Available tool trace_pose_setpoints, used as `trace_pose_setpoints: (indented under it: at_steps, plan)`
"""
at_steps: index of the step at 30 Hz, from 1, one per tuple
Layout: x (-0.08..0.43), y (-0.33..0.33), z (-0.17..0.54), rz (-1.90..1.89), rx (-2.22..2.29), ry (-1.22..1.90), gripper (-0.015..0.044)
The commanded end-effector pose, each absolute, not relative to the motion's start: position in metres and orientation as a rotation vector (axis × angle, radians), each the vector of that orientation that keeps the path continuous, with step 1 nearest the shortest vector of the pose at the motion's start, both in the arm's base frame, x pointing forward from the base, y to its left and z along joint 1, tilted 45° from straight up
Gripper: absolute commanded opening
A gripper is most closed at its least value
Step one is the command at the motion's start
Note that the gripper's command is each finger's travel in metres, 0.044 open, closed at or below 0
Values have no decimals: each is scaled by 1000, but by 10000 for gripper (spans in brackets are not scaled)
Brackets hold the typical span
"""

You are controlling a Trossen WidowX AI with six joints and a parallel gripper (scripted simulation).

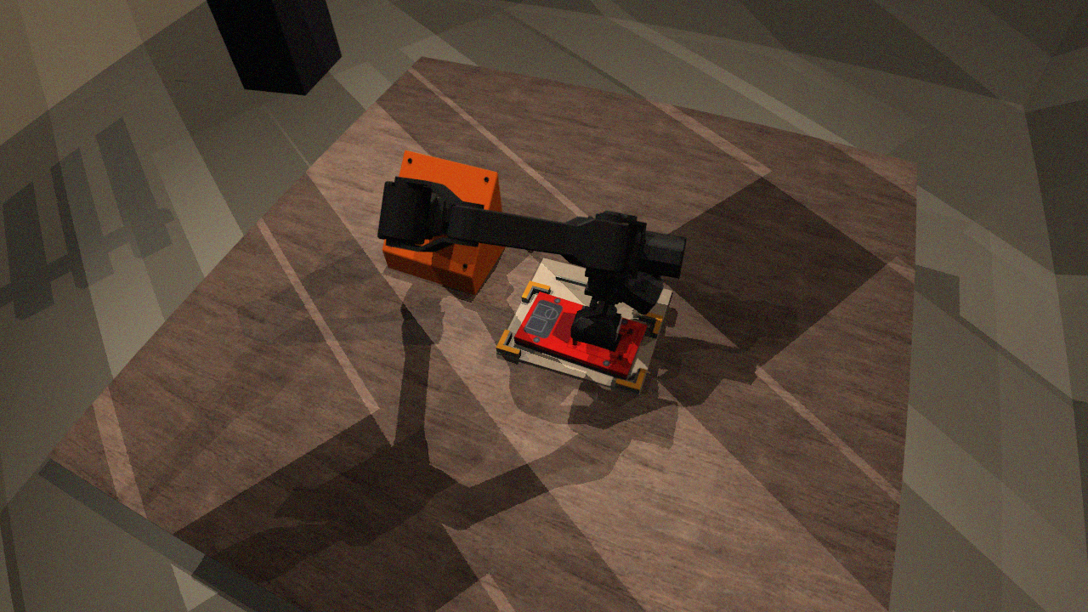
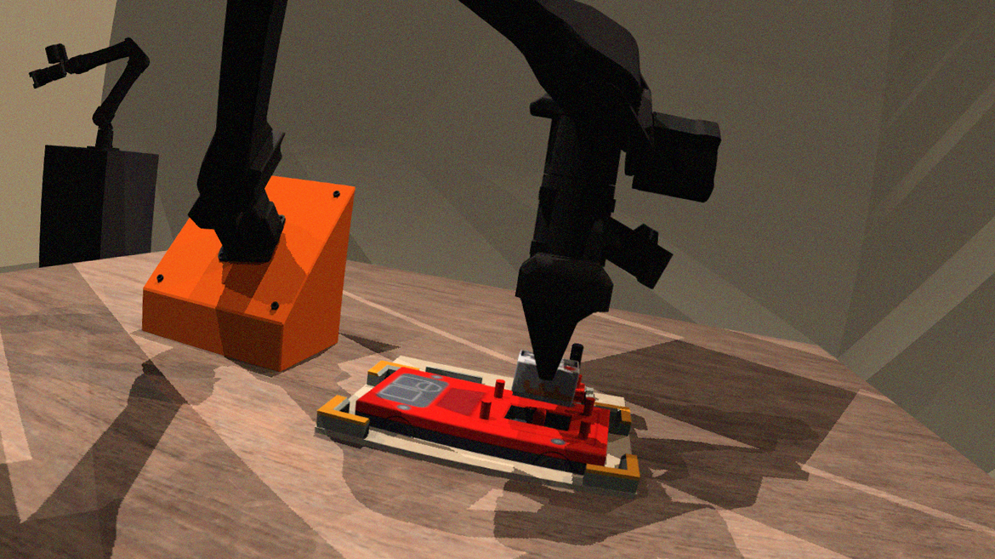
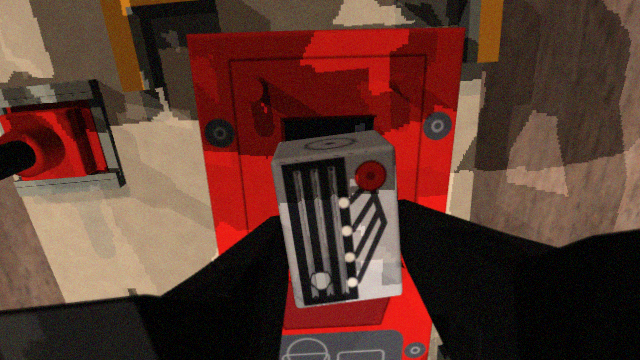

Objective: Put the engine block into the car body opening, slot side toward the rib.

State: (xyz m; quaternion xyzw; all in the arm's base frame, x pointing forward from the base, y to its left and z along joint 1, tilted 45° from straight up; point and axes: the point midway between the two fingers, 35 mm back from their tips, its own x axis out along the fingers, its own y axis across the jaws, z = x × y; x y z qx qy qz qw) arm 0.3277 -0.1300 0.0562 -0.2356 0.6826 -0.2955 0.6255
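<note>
1. Half hid the opening with the engine block in the wrist view; grasped that block between the fingers, above the car body, apparently unseated.
2. Ran its long axis roughly along the car body; called for alignment, then lowering; could not confirm slot side toward rib.
3. Had one arm near; bore the car body on a pale tray, upon the wooden table; left corner brackets around it.
</note>
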Motion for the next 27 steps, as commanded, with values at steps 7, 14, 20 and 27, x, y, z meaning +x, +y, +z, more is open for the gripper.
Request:
trace_pose_setpoints:
  at_steps: [7,14,20,27]
  plan:
    - [328,-131,56,-807,-414,1487,160]
    - [328,-132,55,-757,-466,1518,160]
    - [328,-133,54,-734,-490,1532,160]
    - [327,-134,54,-754,-469,1520,160]
